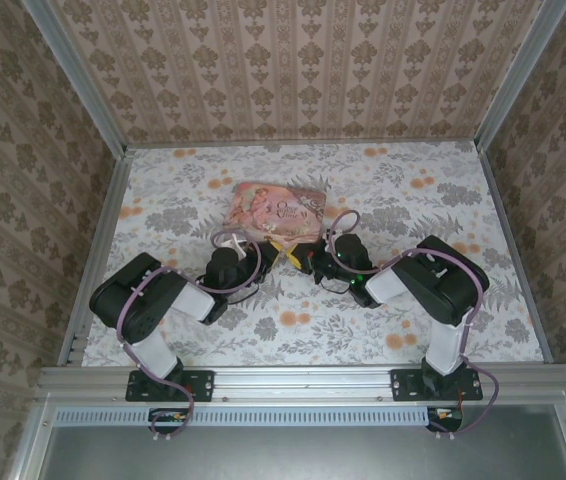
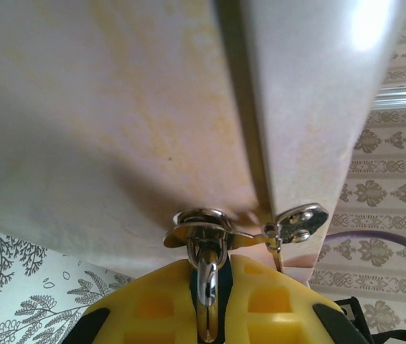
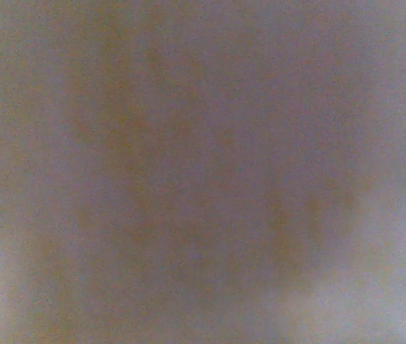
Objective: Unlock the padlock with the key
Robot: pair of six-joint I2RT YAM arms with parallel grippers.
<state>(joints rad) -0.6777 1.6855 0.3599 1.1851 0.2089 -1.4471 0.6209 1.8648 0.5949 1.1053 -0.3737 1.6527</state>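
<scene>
Broadly, the floral counter [image 1: 483, 200] took up the middle of the top view, and both arms bent inward across it from the bottom edge. The left arm [image 1: 153, 295] came in from the lower left and the right arm [image 1: 433, 280] from the lower right. They met at the near edge of the pink tin [image 1: 278, 208], just above the frame's centre. That convergence looked deliberate, with one arm steadying the lock and the other working on it.

Up close in the left wrist view, the tin's pale wall filled the upper frame. The left claw [image 2: 206, 279] rose from the bottom centre with its yellow fingers [image 2: 149, 304] pressed almost together. They pinched the padlock [image 2: 207, 294], whose shiny shackle ran up through the tin's hasp loop [image 2: 199, 221]. A small latch plate [image 2: 300, 221] hung just right of that loop. Holding the lock there probably kept it from swinging on the loop.

The right claw [image 1: 303, 258] sat just right of the yellow tips and was nearly closed. Whether it held the key could not be told, since the right wrist view was a blurred wash.
</scene>
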